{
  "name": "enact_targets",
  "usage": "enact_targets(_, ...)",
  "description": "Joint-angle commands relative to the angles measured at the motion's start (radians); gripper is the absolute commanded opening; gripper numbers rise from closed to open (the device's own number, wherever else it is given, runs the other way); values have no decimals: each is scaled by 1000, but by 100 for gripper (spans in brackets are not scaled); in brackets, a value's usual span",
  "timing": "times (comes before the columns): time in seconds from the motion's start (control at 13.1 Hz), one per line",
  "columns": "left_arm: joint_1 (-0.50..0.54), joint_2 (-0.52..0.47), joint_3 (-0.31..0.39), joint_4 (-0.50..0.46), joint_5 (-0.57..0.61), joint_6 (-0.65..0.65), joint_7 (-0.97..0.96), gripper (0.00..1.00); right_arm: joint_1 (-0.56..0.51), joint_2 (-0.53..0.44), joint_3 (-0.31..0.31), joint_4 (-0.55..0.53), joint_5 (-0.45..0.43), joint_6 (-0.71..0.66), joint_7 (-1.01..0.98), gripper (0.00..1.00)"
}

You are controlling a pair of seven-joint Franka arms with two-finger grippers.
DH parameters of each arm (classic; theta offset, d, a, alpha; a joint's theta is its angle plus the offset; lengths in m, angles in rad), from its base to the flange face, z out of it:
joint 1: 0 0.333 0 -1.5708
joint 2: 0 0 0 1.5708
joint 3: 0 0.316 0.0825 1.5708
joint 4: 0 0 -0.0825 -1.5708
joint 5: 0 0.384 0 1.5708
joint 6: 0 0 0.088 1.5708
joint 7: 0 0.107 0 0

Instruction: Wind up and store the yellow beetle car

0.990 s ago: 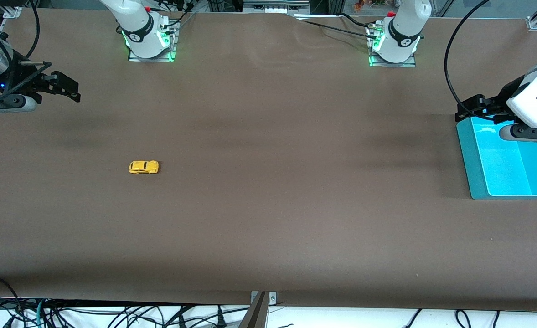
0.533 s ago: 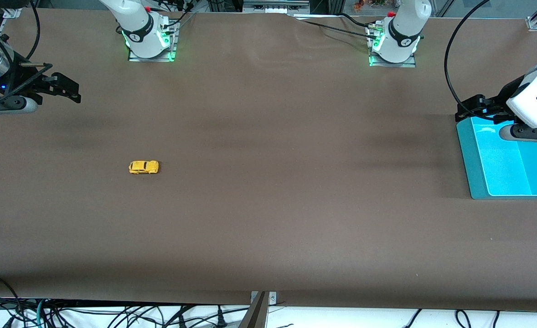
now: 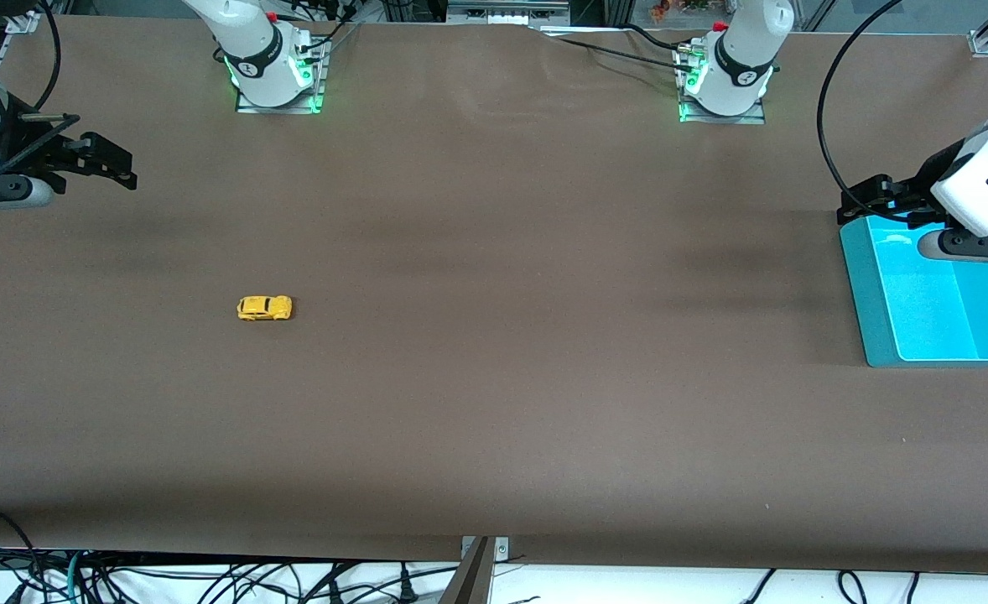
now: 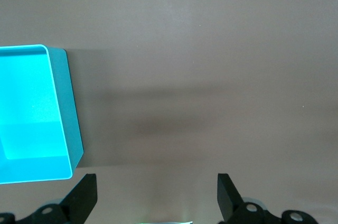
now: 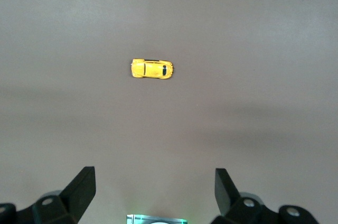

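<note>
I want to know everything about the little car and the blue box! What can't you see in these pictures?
- Yellow beetle car: too small in the front view to show any winding part; the right wrist view shows only its roof.
- Turquoise bin: cut off by the front view's edge, partly covered by the left hand; also cropped in the left wrist view.

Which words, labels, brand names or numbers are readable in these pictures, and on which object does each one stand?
No text can be read in any view.
Dark bands on the two arm bases carry a small mark, too small to read.
The yellow beetle car shows no lettering.
The teal bin shows no label.
The left hand and right hand show no markings.
</note>
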Motion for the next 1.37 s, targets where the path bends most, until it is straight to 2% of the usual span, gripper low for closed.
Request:
enact_targets(0.0,-5,9,0,18,18,0,6,100,7,3,1,10,5,9,-13,100)
enact_targets(0.91,-5,10,0,18,18,0,5,100,7,31,4,30,18,56,-27,100)
enact_targets(1.14,-5,10,0,18,18,0,5,100,7,40,3,30,67,53,-116,100)
enact_targets(1.29,-3,10,0,18,18,0,8,100,4,92,0,33,68,58,-313,100)
